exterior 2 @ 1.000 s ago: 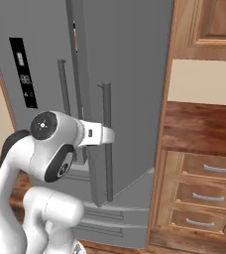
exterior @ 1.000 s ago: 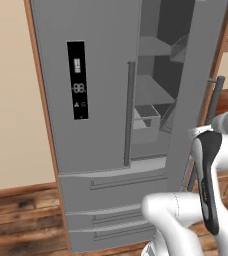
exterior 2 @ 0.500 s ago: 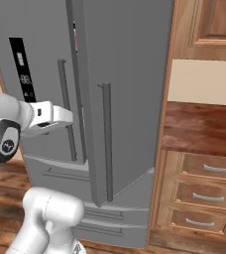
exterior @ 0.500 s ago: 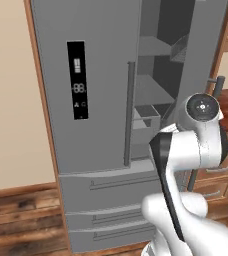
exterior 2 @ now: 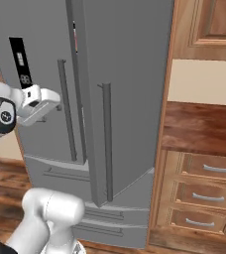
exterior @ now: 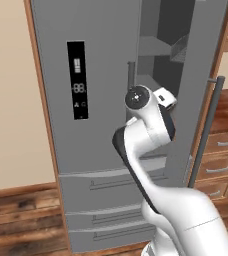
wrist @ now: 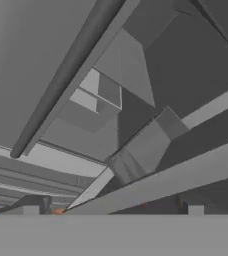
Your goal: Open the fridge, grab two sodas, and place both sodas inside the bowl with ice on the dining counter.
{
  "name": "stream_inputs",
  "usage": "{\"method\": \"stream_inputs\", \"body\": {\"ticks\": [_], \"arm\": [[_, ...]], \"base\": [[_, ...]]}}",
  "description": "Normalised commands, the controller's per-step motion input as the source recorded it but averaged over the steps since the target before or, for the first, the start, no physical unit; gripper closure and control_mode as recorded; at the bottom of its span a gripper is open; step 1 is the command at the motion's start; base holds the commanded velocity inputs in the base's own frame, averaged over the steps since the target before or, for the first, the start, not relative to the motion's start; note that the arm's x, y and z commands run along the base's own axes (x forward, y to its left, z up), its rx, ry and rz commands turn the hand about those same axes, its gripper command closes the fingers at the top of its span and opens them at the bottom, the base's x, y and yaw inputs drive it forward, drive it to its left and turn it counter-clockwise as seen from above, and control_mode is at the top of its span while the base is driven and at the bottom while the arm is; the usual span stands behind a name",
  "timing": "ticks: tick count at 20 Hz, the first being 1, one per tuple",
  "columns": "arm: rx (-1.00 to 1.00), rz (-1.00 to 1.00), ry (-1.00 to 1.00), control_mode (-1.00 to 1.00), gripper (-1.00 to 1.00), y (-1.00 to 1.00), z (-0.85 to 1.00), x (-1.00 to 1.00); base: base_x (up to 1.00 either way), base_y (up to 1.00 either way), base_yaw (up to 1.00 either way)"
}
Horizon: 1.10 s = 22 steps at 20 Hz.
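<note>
Nearest the cameras, the white arm (exterior: 146, 150) rises in front of the fridge (exterior: 96, 65) with its wrist turned toward the gap between the two upper doors. The hand (exterior 2: 53, 106) sits just beside the left door's bar handle (exterior 2: 68, 111); its fingertips (wrist: 31, 207) stand spread to their widest and hold nothing. The right door (exterior 2: 130, 89) stands swung out, so the opening looks done, and the step in hand is, by my judgement, the reach inside for the first soda. To do that well, the hand should stay wide open and pass between the handle of the shut left door and the edge of the open one without brushing either; a nudge on the open door could swing it back against the arm. Beyond the door edges, the hand's own camera looks into the grey interior at a shelf (wrist: 156, 182) and door bins (wrist: 98, 97). A thin pink-red sliver (exterior 2: 76, 43) shows high in the gap in the right base view; that may be one of the sodas, but it is too small to tell which. It would be wise to get the soda squarely in sight before closing. Farther right stand the wooden drawers (exterior 2: 204, 193) and their brown surface (exterior 2: 204, 126).
</note>
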Motion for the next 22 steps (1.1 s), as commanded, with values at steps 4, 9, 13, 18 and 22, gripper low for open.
{"method": "stream_inputs", "body": {"ticks": [4, 9, 13, 18, 22], "arm": [[-0.07, 0.00, 0.06, -1.00, -1.00, -0.06, -0.04, 1.00], [-0.03, 0.00, 0.11, -1.00, -1.00, -0.27, -0.08, 0.89], [0.00, 0.00, 0.09, -1.00, -1.00, -0.58, -0.26, 0.31], [0.00, -0.01, 0.03, -1.00, -1.00, -0.69, -0.23, -0.01], [0.00, -0.04, 0.00, -1.00, -1.00, -0.72, -0.09, -0.31]], "base": [[0.00, 0.00, 0.00], [0.00, 0.00, 0.00], [0.00, 0.00, 0.00], [0.00, 0.00, 0.00], [0.00, 0.00, 0.00]]}}
